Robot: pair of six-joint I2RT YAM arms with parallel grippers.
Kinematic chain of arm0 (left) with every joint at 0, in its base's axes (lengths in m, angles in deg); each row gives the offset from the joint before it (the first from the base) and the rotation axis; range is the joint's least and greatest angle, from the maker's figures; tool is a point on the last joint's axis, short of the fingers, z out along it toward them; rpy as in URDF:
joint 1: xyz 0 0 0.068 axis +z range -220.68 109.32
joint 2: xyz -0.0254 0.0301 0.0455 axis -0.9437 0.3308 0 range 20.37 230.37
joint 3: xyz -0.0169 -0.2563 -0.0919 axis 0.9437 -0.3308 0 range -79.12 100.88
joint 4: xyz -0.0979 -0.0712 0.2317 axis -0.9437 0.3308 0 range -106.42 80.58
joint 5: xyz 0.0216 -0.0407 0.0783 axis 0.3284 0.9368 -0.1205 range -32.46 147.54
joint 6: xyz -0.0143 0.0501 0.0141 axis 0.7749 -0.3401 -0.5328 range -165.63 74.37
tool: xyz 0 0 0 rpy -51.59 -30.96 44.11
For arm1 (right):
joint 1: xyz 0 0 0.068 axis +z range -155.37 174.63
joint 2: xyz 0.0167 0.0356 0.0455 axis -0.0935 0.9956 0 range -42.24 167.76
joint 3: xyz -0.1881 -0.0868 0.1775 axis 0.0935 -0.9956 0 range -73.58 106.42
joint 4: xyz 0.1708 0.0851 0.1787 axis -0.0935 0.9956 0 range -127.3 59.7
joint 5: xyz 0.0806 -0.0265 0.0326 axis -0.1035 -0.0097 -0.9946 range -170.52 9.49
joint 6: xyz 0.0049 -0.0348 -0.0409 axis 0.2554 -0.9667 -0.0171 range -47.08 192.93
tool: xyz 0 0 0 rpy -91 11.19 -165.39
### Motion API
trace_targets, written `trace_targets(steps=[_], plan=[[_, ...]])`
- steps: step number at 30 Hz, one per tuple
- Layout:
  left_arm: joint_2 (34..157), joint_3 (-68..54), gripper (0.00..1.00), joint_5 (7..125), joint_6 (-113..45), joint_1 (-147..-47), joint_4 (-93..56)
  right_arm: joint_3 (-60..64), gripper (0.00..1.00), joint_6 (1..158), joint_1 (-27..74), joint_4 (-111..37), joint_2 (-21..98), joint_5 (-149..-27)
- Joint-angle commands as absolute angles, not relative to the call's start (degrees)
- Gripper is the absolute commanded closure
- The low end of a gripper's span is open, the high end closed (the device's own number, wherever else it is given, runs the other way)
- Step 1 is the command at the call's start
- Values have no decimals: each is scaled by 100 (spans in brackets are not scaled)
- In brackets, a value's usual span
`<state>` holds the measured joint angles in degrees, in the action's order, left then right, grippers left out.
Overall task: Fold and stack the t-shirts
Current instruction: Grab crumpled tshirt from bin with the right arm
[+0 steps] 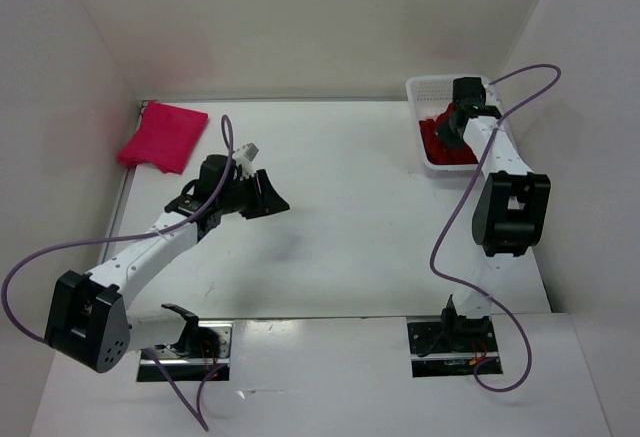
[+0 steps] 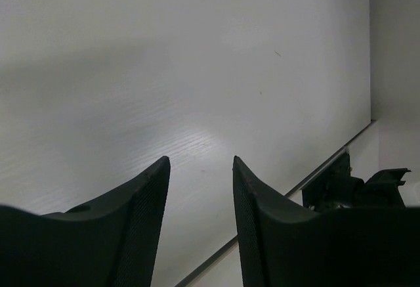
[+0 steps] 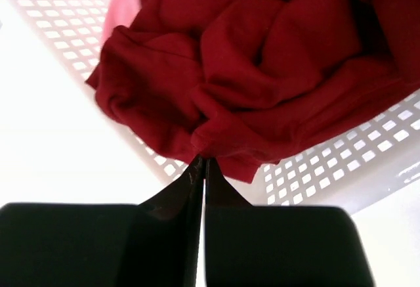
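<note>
Cloth handling notes, going left to right. In the far-left back corner of the table [image 1: 350, 217], the magenta t-shirt [image 1: 162, 137] lies folded into a rough rectangle, well apart from everything else. Next over, the left gripper [image 1: 262, 195] hangs above bare table with its jaws roughly half apart and nothing between them.

Way over on the right, the white mesh basket [image 1: 428, 92] sits near the back edge with the dark red t-shirt [image 3: 262, 57] bunched up in a heap inside. The right gripper [image 3: 201, 162] is down at it with its jaws pressed together. The tips sit right on the lowest fold of the red cloth, so it looks like a thin pinch of fabric. How much cloth is actually between the pads I can't tell. A sliver of lighter pink cloth [image 3: 123, 8] peeks out behind the red.

Handling-wise, my guess is it's light and totally floppy, with zero stiffness. It should hang and unroll once lifted, and a thin pinch could slip or drag the basket along if the cloth snags the mesh. A seam is probably the safer hold, like the collar, shoulder or hem. Two corners would work for spreading it flat.
</note>
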<state>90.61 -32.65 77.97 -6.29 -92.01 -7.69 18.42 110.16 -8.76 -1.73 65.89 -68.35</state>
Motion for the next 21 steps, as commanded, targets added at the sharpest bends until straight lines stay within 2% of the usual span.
trace_targets(steps=[1, 5, 8, 12, 14, 15, 19, 21], plan=[[8788, -3307, 50, 7671, -493, -9230, -974, 2082, 100, 10862, -774, -320, 6070, -6874], [8839, -3089, 46, 7513, -493, -9230, -974, 2282, 100, 10545, -511, -435, 4936, -7128], [8980, -2930, 45, 7512, -493, -9230, -921, 3037, 100, 10492, -440, 20, 4434, -7417], [9191, -2596, 43, 7389, -415, -9055, -860, 4741, 100, 10693, -309, 207, 4108, -9240], [9244, -2595, 41, 7389, -344, -8906, -860, 5505, 100, 10999, 120, 207, 4177, -9815], [9244, -2534, 38, 7389, -344, -8775, -860, 6109, 100, 11158, 236, 94, 4230, -10592], [9244, -2534, 35, 7336, -221, -8335, -860, 6256, 100, 12554, 360, -1591, 4160, -12458], [9104, -2656, 30, 7406, -159, -7968, -860, 6370, 100, 13022, 360, -1954, 4160, -12717]])
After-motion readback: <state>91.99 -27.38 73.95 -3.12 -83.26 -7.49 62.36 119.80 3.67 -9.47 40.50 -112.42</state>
